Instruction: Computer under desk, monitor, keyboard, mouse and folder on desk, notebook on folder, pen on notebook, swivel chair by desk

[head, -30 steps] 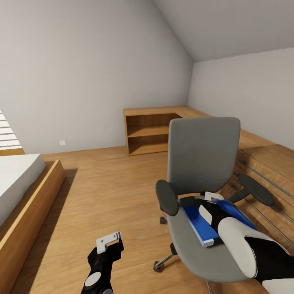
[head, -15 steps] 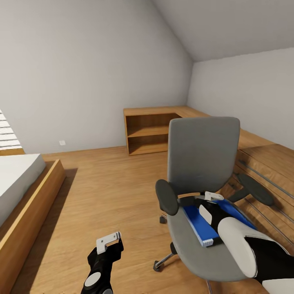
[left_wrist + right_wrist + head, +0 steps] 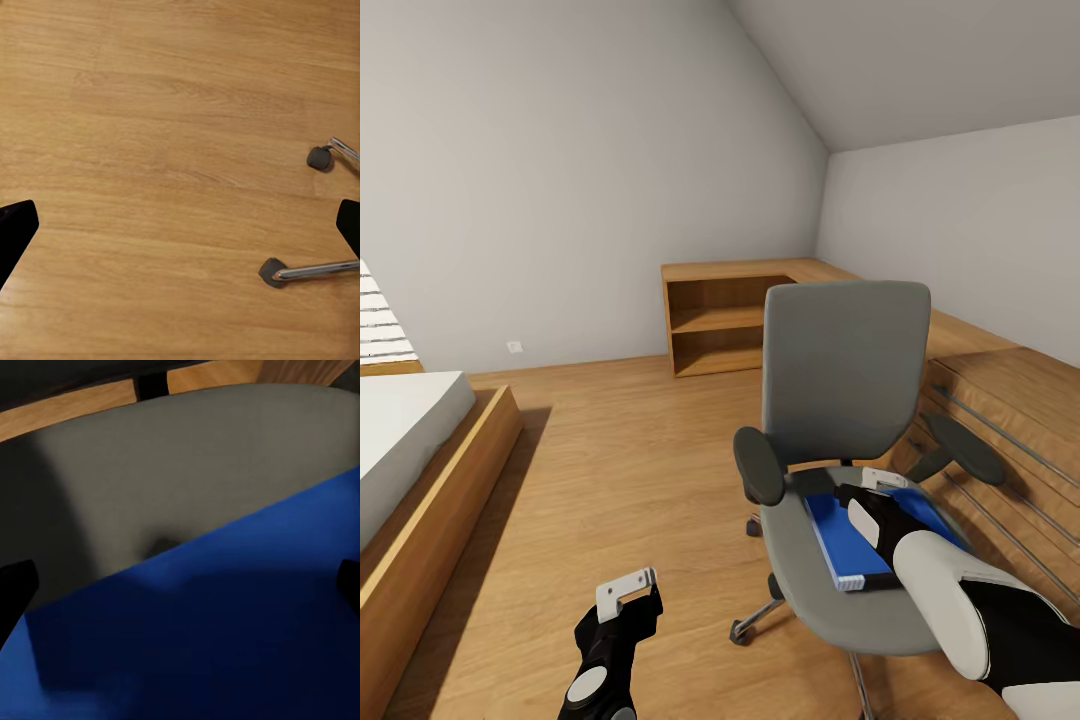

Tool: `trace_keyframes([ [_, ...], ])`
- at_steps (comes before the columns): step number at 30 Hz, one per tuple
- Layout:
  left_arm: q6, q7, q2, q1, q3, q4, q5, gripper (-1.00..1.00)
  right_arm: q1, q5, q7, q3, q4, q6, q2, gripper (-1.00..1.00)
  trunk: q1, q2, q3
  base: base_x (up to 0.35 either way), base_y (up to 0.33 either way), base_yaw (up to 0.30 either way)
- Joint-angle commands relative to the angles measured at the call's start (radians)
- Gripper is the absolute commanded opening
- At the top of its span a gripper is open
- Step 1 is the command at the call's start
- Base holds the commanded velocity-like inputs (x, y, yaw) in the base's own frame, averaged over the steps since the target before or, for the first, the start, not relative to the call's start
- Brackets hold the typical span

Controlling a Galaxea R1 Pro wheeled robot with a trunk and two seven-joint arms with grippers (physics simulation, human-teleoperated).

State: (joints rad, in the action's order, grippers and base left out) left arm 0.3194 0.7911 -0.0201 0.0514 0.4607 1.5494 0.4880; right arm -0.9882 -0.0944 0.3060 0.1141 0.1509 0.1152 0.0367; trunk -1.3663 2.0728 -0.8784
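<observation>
The swivel chair (image 3: 845, 370) stands at the right of the head view, grey with black armrests. The bright blue folder (image 3: 838, 540) lies flat on its seat. My right gripper (image 3: 870, 497) hovers just over the folder's far end. In the right wrist view the right gripper (image 3: 180, 592) is open, its dark fingertips (image 3: 15, 589) wide apart over the folder (image 3: 225, 622) and the grey seat (image 3: 150, 472). My left gripper (image 3: 628, 592) hangs low over the floor, left of the chair. It is open (image 3: 180, 232) with nothing between its fingers. Two chair casters (image 3: 271, 271) show in the left wrist view.
A low bed (image 3: 410, 440) with a wooden frame lies at the left. A wooden corner shelf (image 3: 720, 320) stands against the far wall. A wooden unit with metal rails (image 3: 1010, 420) runs along the right, behind the chair. Bare wooden floor (image 3: 620, 470) lies between bed and chair.
The whole picture has shifted a little, so the camera moved. The chair and folder now sit slightly further left and higher in the picture. Both grippers keep their pose.
</observation>
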Motion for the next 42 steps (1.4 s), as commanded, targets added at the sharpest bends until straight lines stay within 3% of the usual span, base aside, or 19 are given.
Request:
trace_keyframes([
  [1,0.004,0.007,0.000,0.001,0.001,0.001,0.004,1.00,0.000,-0.016,0.004,0.016,-0.027,0.004,0.000,1.00,0.000,0.000,-0.001,-0.016,-0.004,0.000],
  [25,0.006,0.007,0.000,0.001,0.001,0.000,0.005,1.00,0.000,-0.016,0.004,0.016,-0.027,0.004,0.002,1.00,0.000,0.000,-0.001,-0.187,0.000,0.000],
  [42,0.006,0.007,0.000,0.001,0.001,0.000,0.005,1.00,0.000,-0.016,0.004,0.016,-0.027,0.004,0.002,1.00,0.000,0.000,-0.001,-0.022,0.000,0.000],
])
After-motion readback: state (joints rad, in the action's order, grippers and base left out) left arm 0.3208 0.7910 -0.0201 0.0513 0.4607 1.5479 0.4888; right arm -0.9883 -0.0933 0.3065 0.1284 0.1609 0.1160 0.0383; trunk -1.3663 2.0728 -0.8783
